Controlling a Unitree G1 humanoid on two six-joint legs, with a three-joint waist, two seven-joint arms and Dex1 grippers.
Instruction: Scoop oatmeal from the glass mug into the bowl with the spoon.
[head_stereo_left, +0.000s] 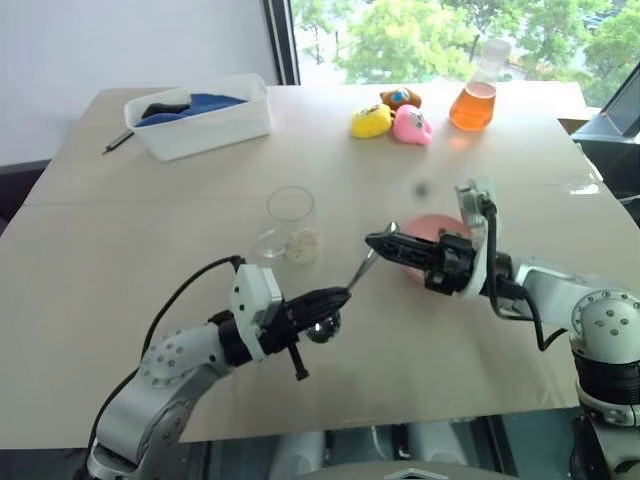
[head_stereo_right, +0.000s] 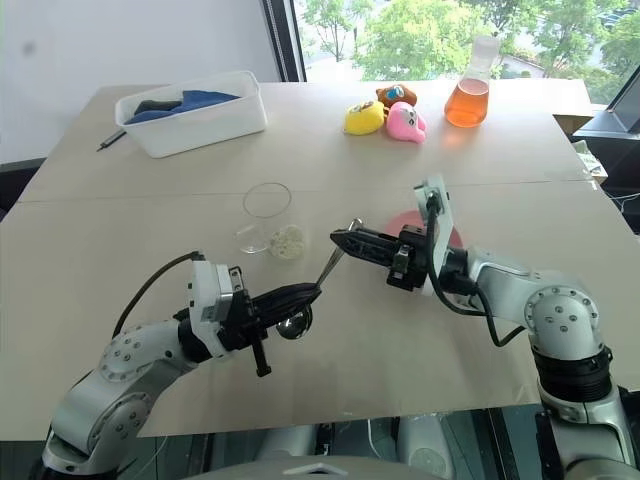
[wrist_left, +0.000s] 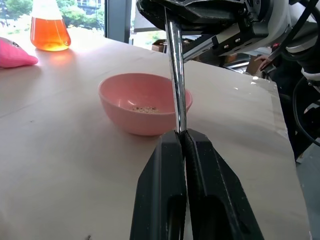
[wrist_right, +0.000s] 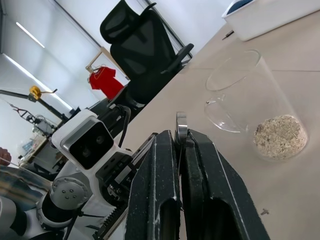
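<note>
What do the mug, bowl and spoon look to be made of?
Mug: clear glass by the look, since the oatmeal shows through its wall. Bowl: smooth, matte pink, probably plastic or glazed ceramic; hard to say which. Spoon: polished metal, with a mirror-bright handle.

Glass mug (head_stereo_left: 291, 226): clear, upright on the counter (head_stereo_left: 150, 250), holding a low heap of pale oatmeal (wrist_right: 280, 136). Bowl (wrist_left: 144, 102): pink, shallow, upright, a few flakes inside. Spoon (head_stereo_left: 352, 282): silver, slanted above the counter between mug and bowl, scoop end lowest, handle end highest.
</note>
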